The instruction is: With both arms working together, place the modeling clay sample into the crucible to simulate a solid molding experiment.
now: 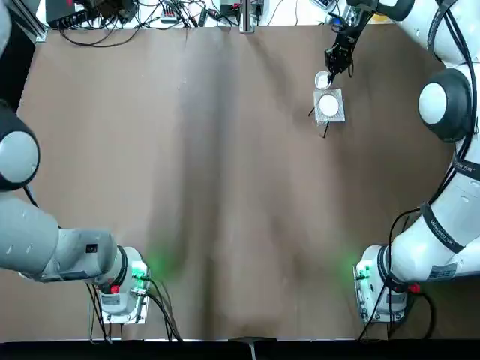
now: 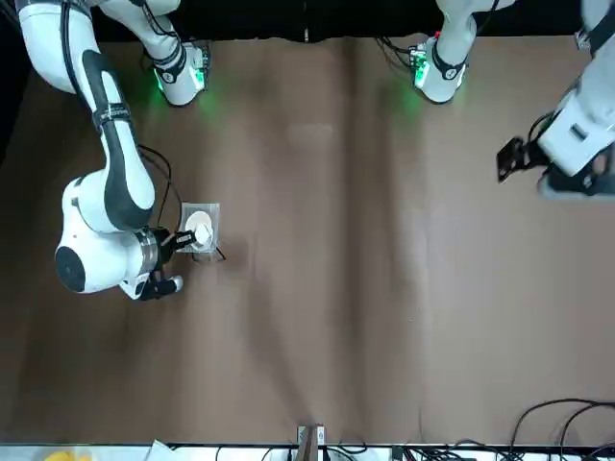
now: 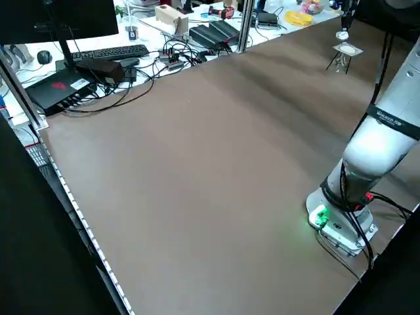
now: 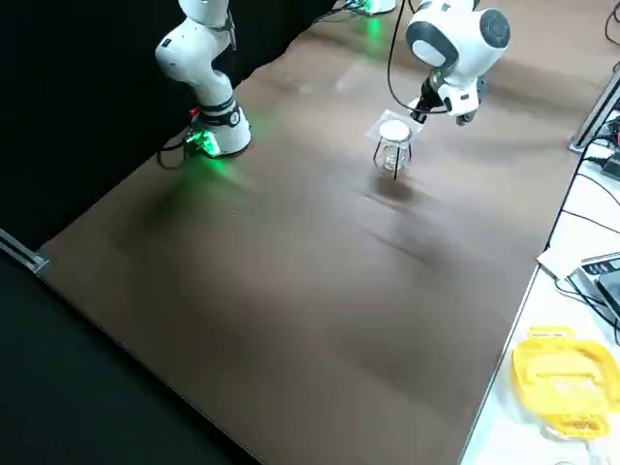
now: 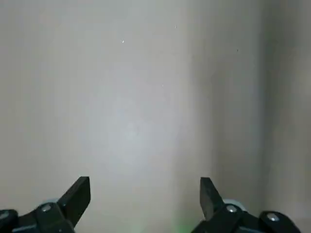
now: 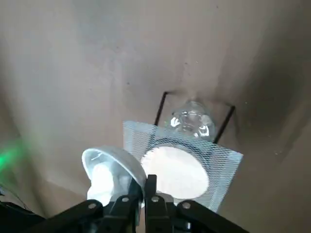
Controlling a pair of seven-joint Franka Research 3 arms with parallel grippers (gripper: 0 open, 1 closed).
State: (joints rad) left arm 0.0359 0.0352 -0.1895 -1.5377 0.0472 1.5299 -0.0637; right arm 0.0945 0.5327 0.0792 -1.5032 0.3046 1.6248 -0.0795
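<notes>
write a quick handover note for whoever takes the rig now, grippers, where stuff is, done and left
Right gripper: at the tripod stand, jaws shut on the rim of a white round cup, apparently the crucible.
Left gripper: off to the left side, jaws open, nothing between them.
Cup: held tilted, beside the mesh pad on the tripod stand; glass vessel under the pad.
Clay sample: I can't make it out in any view; can't tell if it is in the cup.
Done: cup gripped.
Left: find the clay, then probably steady the cup upright and get the clay in.
</notes>
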